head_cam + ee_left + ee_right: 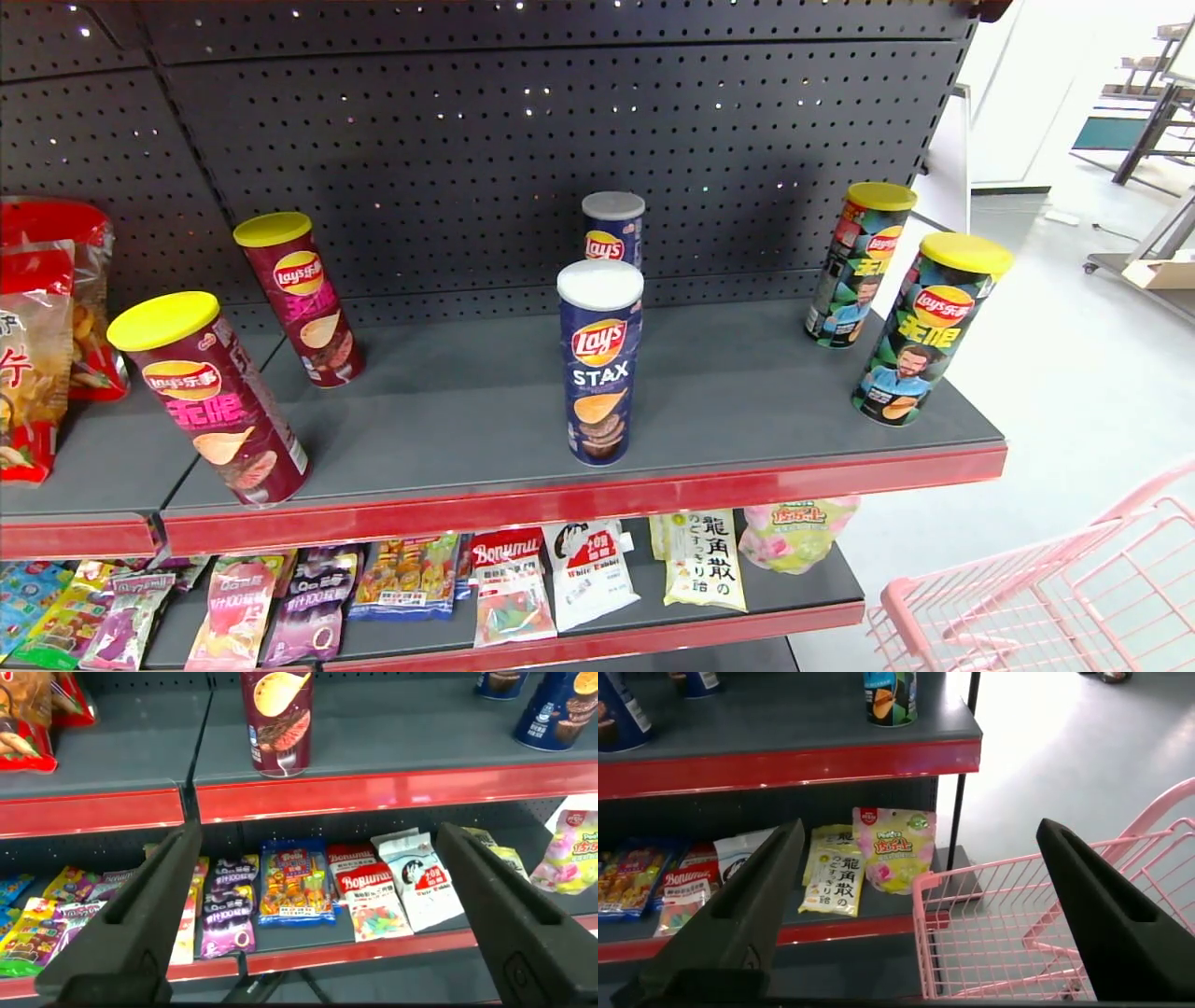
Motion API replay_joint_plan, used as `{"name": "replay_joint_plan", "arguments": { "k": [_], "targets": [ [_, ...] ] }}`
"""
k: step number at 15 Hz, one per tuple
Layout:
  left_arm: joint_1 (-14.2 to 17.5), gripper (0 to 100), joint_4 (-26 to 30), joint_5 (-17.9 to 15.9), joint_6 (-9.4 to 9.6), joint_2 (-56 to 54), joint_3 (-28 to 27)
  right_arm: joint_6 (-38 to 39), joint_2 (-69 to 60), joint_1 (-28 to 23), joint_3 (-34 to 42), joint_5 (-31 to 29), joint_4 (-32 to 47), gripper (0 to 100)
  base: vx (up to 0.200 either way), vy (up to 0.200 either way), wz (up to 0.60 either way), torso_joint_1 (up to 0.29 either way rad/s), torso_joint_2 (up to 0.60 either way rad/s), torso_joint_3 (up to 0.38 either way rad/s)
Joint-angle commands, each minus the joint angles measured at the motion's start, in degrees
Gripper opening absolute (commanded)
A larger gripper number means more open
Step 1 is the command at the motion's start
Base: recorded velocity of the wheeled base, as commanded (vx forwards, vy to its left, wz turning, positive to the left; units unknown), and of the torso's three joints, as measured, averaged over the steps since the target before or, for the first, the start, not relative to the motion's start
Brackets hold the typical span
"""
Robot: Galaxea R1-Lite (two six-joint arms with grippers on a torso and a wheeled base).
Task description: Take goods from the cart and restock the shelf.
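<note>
Six chip cans (599, 364) are standing well apart on the upper shelf (579, 509), leaving open room between them.
We are holding the left gripper (318, 831) before the lower shelf's snack bags (297, 882) and the right gripper (920, 826) beside the pink cart (904, 611), both claws spread wide and empty.

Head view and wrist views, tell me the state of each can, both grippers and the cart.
maroon cans, both standing, lids on
blue cans, both standing, lids on
green cans, both standing, lids on
left gripper, open, empty
right gripper, open, empty
pink cart, nothing in the part shown
</note>
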Motion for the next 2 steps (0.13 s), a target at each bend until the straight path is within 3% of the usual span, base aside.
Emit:
{"name": "replay_joint_plan", "arguments": {
  "k": [1, 2],
  "targets": [
    [0.03, 100, 0.02, -0.02, 0.02, -0.05, 0.0, 0.02, -0.02, 0.05, 0.01, 0.01, 0.09, 100, 0.0, 0.0, 0.0, 0.0, 0.0, 0.0],
    [0.03, 100, 0.02, -0.02, 0.02, -0.05, 0.0, 0.02, -0.02, 0.05, 0.01, 0.01, 0.0, 100, 0.0, 0.0, 0.0, 0.0, 0.0, 0.0]
  ]
}}
